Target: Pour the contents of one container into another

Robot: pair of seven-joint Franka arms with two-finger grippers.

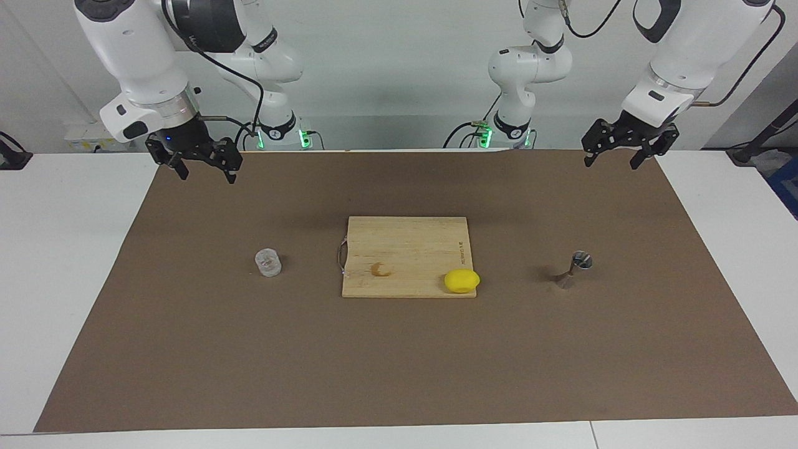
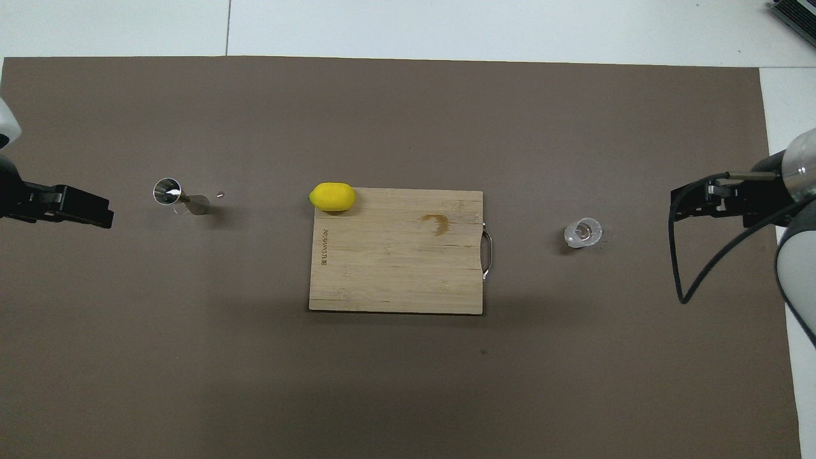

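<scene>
**A:** Start from the camera that faces the robots. Where are the things of the pouring?

**B:** The glass cup (image 1: pixel 269 262) stands on the brown mat (image 1: pixel 187 349), toward the right arm's end of the table. The steel jigger (image 1: pixel 575 269) stands upright toward the left arm's end. They are well apart, with the wooden cutting board (image 1: pixel 405 249) between them and a lemon (image 1: pixel 462 280) on the board's corner that lies farther from the robots, on the jigger's side.

**A:** And the hands?

**B:** The right gripper (image 1: pixel 204 169) hangs over the mat's edge near its base, jaws spread wide, holding nothing. The left gripper (image 1: pixel 618 154) does the same at its own end, also wide and empty. I think each arm waits on the side of one vessel, so that each can take the thing closest to it.

**A:** Does the view from above agree?

**B:** Yes. There the jigger (image 2: pixel 180 196) shows its round open mouth upward, ready to receive liquid. The left gripper (image 2: pixel 95 213) is at the frame's edge beside it, not touching. The cup (image 2: pixel 582 233) stands beside the board's metal handle (image 2: pixel 488 254), and the right gripper (image 2: pixel 681 205) is near it but apart. A small bright speck (image 2: pixel 220 194) lies just beside the jigger; I cannot tell what it is.

**A:** So nothing is poured yet?

**B:** In my judgement no. The cup must first be grasped and carried over the board to the jigger.
</scene>
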